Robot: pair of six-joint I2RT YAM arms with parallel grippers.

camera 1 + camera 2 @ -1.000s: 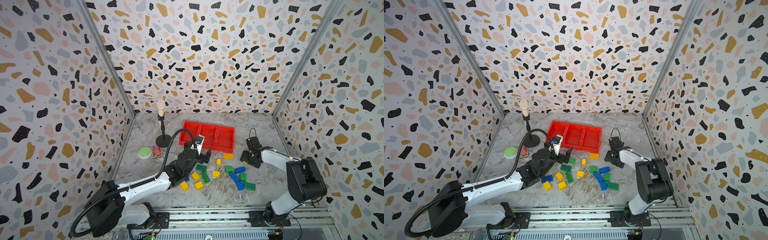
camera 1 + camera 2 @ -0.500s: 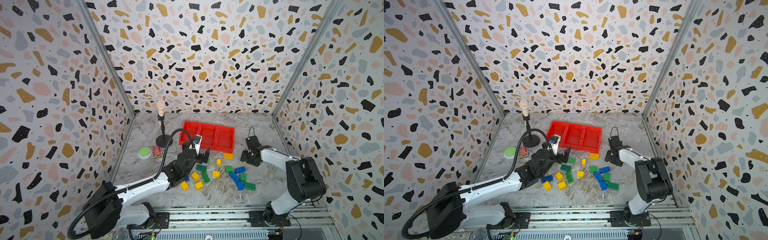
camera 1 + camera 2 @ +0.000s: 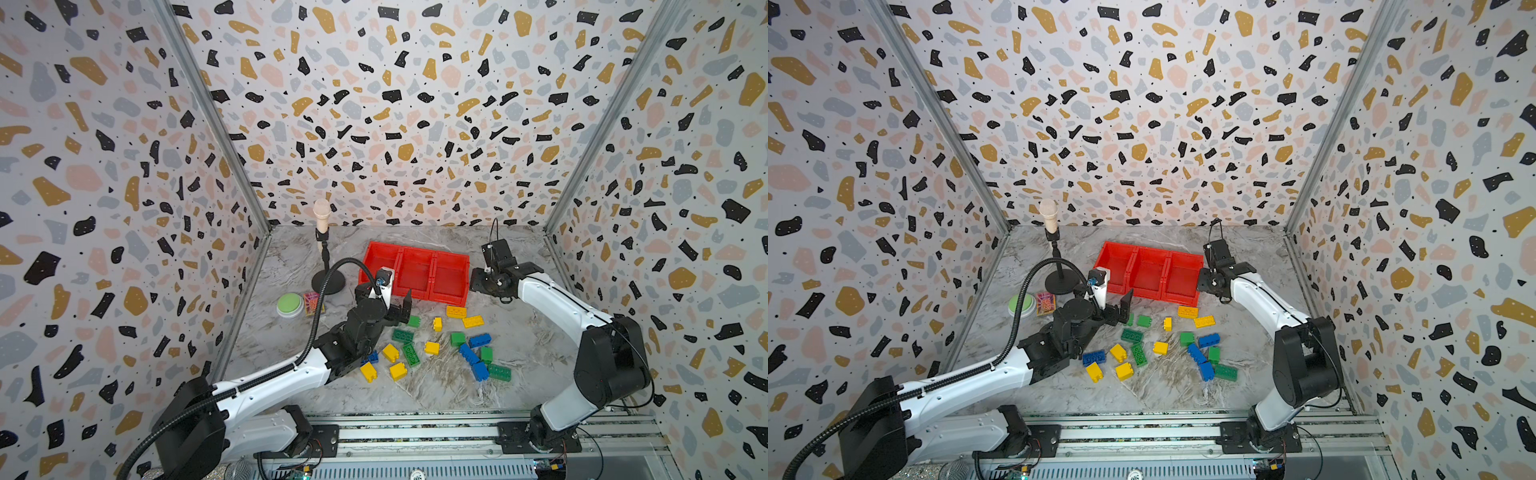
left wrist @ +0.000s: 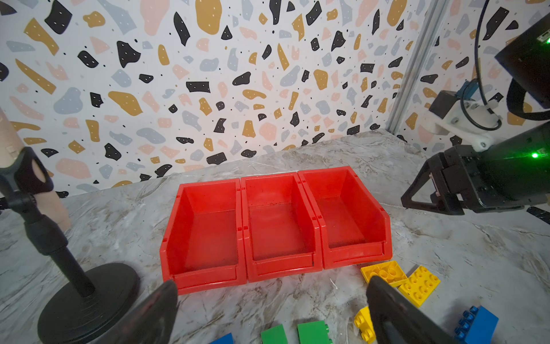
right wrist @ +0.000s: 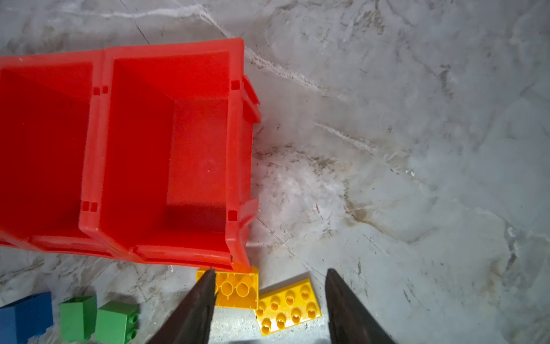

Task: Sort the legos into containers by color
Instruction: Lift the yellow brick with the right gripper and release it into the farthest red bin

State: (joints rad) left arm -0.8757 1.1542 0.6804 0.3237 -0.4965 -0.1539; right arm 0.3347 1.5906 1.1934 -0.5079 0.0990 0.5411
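Three joined red containers stand empty at the back of the table; they also show as containers in the left wrist view. Blue, green and yellow legos lie scattered in front of them. My left gripper hovers open before the left bin, above green legos, holding nothing. My right gripper hangs beside the right bin. It is open, with its fingers apart over two flat yellow legos on the table and nothing gripped.
A black stand with a pale round top rises left of the bins. A green button and a small patterned box sit near the left wall. Patterned walls enclose three sides.
My right gripper has shifted left and back, closer to the right bin, and its jaws have narrowed. The left gripper has edged slightly left, still open.
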